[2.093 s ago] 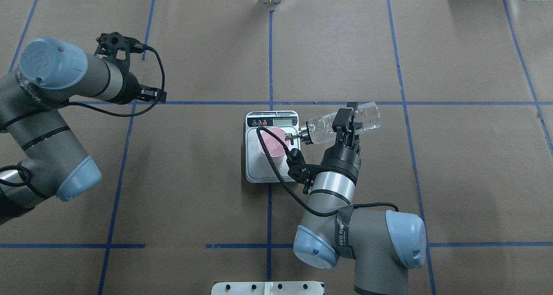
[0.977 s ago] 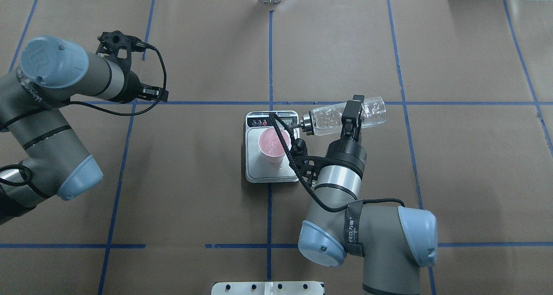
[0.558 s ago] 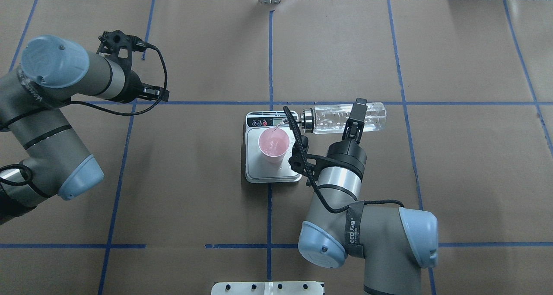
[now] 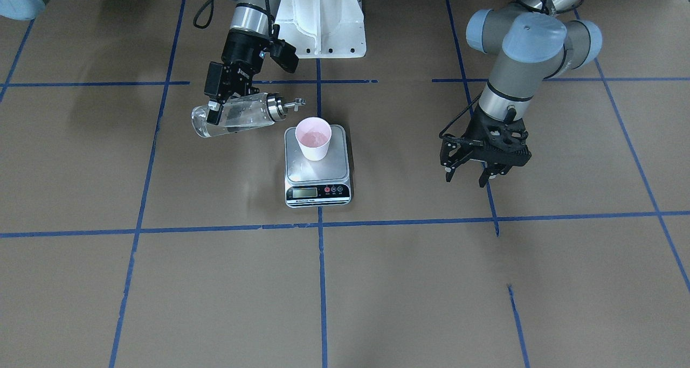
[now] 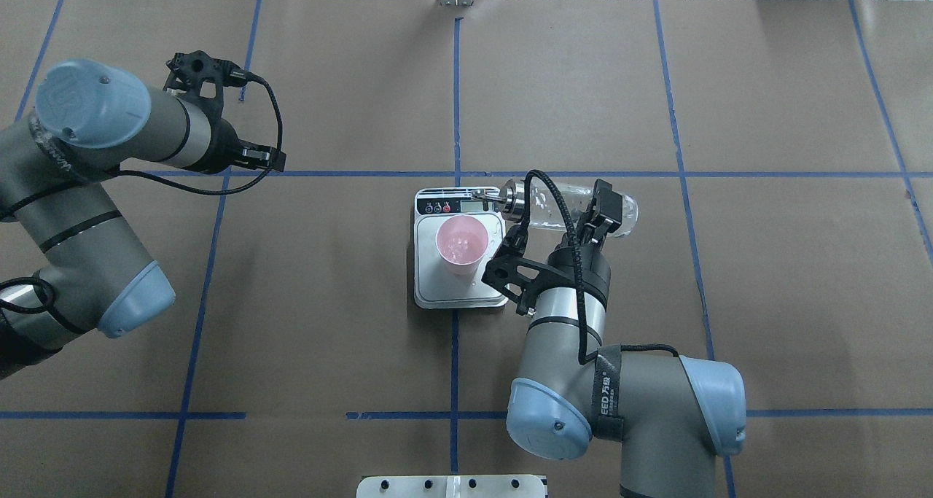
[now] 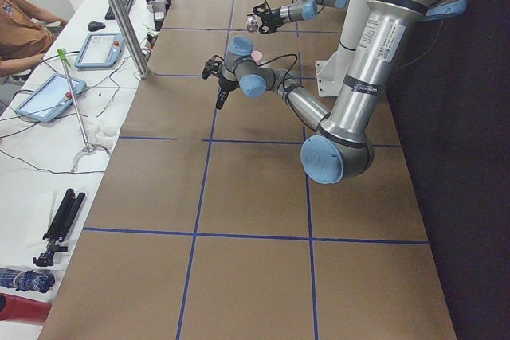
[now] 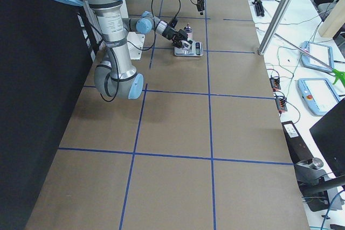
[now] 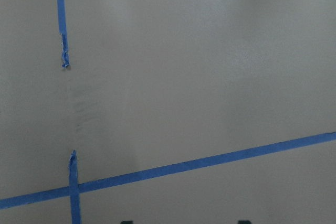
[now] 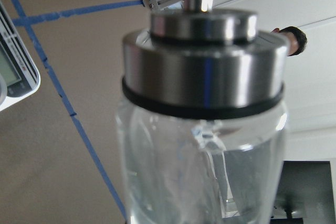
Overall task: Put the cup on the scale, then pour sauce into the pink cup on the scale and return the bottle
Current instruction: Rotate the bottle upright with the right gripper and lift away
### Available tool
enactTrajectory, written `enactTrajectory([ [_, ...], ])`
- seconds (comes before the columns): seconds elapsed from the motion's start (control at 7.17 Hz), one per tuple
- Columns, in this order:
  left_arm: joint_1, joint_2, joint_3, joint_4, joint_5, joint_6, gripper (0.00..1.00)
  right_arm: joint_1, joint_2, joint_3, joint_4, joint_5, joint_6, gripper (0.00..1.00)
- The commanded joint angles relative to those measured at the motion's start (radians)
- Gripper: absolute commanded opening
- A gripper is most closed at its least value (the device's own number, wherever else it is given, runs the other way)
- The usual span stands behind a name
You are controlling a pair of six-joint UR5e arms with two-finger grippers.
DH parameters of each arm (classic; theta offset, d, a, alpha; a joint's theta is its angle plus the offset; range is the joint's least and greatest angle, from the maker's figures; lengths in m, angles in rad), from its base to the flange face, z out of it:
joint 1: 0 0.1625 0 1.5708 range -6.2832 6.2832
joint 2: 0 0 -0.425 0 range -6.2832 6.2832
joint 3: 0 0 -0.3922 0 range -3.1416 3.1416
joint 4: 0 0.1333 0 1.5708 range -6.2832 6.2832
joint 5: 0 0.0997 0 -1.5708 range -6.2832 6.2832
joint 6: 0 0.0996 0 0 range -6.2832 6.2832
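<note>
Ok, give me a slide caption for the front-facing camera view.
Right gripper holds the glass bottle nearly level, spout short of the pink cup on the kitchen scale; left gripper hangs open.

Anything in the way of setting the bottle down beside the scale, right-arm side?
Nothing visible. The bottle, in the right tool, hangs tilted over bare paper; the scale and cup sit off its spout end.

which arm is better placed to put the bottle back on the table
Right. The right tool is shut on the bottle, held tilted beside the scale. The left tool hangs open and empty, far from both.
</note>
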Motion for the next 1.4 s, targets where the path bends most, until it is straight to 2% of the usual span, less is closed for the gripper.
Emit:
enactTrajectory([
  [0.0,0.001,0.000,0.000,0.000,0.000,0.000,0.73,-0.002,-0.047,-0.005,0.220,0.063,0.138,0.00],
  [0.14,-0.001,0.000,-0.002,0.000,0.000,0.000,0.73,-0.001,-0.091,-0.008,0.369,0.107,0.209,0.00],
  [0.28,-0.001,-0.002,-0.002,0.000,0.000,0.000,0.73,0.004,-0.125,-0.005,0.469,0.144,0.217,0.00],
  [0.42,-0.001,-0.002,-0.002,0.000,0.000,0.000,0.73,0.005,-0.159,0.000,0.534,0.149,0.308,0.00],
  [0.7,-0.001,-0.003,-0.006,0.002,-0.002,0.000,0.73,0.008,-0.203,0.006,0.579,0.148,0.471,0.00],
  [0.84,-0.001,-0.003,-0.009,0.003,-0.002,0.000,0.73,0.008,-0.250,0.009,0.582,0.146,0.608,0.00],
  [0.98,-0.001,-0.002,-0.008,0.003,-0.002,0.000,0.73,0.010,-0.277,0.043,0.582,0.138,0.646,0.00],
  [1.26,-0.001,-0.003,-0.011,0.003,0.000,-0.021,0.73,0.018,-0.291,0.044,0.594,0.132,0.816,0.00],
])
